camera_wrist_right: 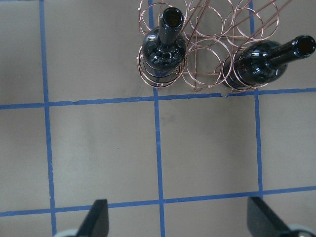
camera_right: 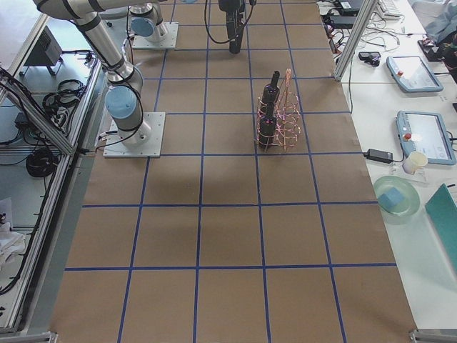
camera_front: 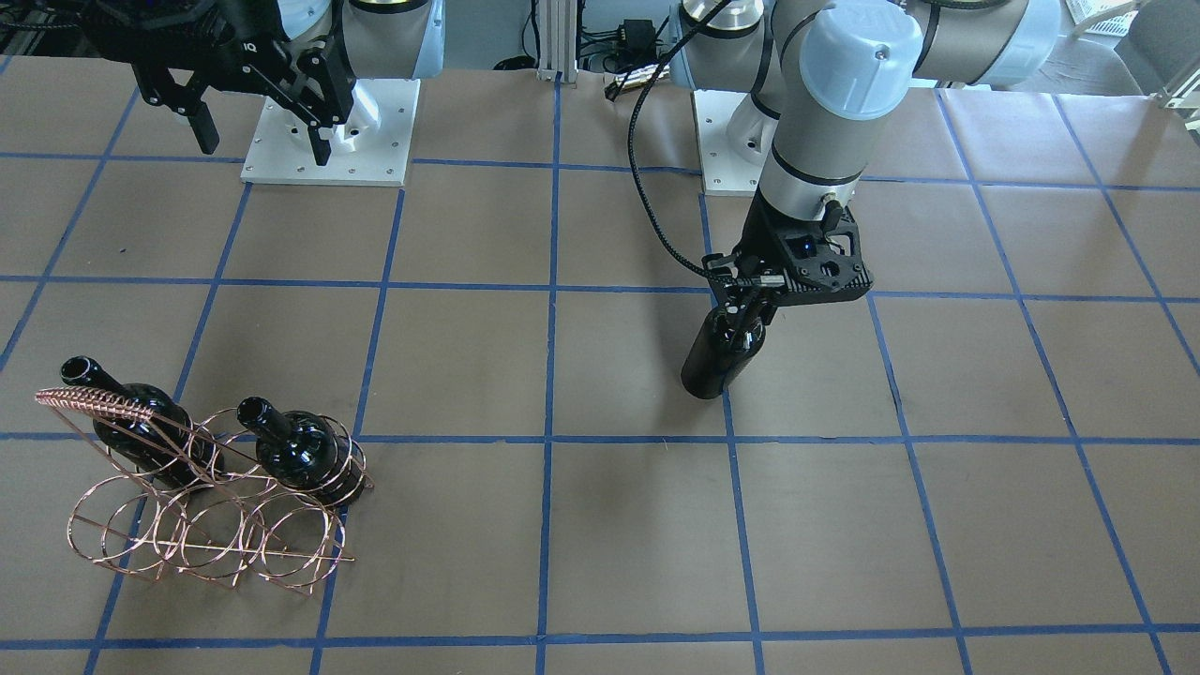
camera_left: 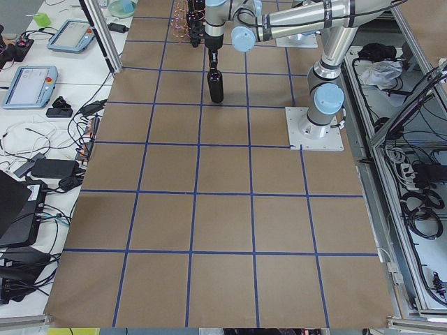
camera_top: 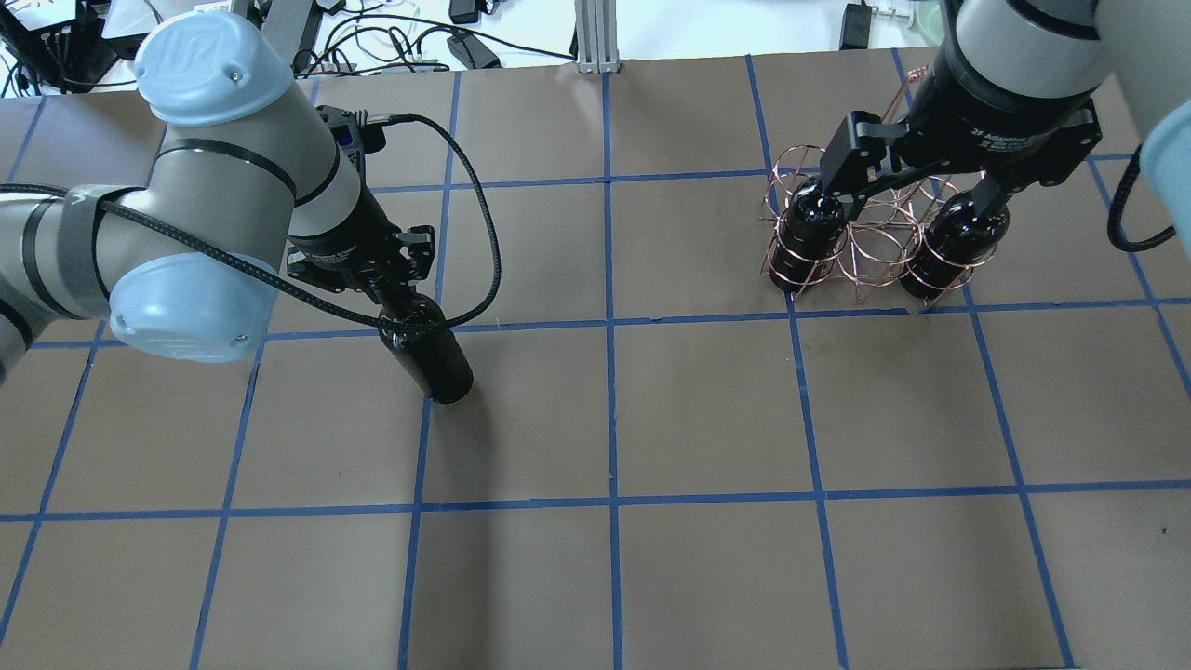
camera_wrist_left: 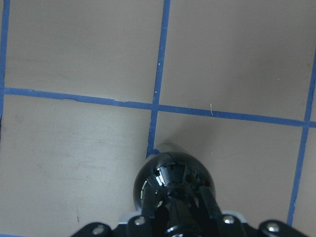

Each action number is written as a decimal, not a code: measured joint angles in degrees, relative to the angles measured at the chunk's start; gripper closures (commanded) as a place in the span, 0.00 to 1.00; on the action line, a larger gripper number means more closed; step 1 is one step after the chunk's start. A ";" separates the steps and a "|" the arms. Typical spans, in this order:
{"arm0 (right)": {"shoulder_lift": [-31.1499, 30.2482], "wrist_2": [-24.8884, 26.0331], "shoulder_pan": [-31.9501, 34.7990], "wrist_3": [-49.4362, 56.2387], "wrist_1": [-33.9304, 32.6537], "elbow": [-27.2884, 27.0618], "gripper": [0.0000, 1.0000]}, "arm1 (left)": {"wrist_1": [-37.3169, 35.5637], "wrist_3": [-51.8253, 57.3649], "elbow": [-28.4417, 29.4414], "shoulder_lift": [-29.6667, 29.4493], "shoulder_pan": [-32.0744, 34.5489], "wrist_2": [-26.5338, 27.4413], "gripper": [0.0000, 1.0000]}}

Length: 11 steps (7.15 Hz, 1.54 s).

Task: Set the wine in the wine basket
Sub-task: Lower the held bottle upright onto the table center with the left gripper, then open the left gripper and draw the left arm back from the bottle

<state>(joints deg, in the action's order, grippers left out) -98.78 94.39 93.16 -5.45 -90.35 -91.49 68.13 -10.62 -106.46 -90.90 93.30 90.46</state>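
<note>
My left gripper (camera_top: 395,296) is shut on the neck of a glossy black wine bottle (camera_top: 434,361), which stays upright over the table's left-middle. It also shows in the front view (camera_front: 722,356) and the left wrist view (camera_wrist_left: 173,178). I cannot tell if its base touches the table. The copper wire wine basket (camera_top: 870,244) stands at the far right, also in the front view (camera_front: 206,511). It holds two alike bottles (camera_top: 808,228) (camera_top: 954,244) in its outer loops; the middle loops hold nothing. My right gripper (camera_top: 916,191) is open and empty, high above the basket.
The table is brown paper with a blue tape grid (camera_top: 609,321). The arm bases (camera_front: 328,131) (camera_front: 727,141) stand at the robot's edge. Monitors, cables and tablets (camera_right: 410,71) lie beyond the table's far side.
</note>
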 measured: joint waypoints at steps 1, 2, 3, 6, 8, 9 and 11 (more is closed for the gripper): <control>-0.01 0.00 0.00 0.00 0.00 0.00 0.00 | 0.13 -0.13 -0.10 -0.01 0.01 0.04 1.00; -0.01 0.00 0.00 0.00 0.00 0.00 0.00 | 0.31 -0.22 -0.18 -0.04 0.06 0.04 1.00; -0.01 0.00 0.00 0.00 0.00 0.00 0.00 | 0.43 -0.42 -0.35 -0.04 0.09 -0.02 1.00; -0.01 0.02 0.05 0.02 0.00 0.00 0.00 | 0.58 -1.70 -0.67 -0.11 0.27 -0.13 0.04; -0.07 0.18 0.19 0.11 -0.06 0.02 0.00 | 2.66 -1.51 -0.51 -0.13 0.30 -0.02 0.00; -0.19 0.25 0.33 0.25 -0.23 0.15 0.00 | 4.66 -1.21 0.10 -0.03 0.29 0.05 0.00; 0.27 0.06 0.56 1.52 -0.78 0.64 0.00 | 7.98 -0.89 6.61 0.11 -0.68 0.05 0.00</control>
<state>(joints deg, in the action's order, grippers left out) -98.51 94.45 93.72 -3.93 -91.13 -90.86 76.12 -11.51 -99.85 -90.79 92.62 90.51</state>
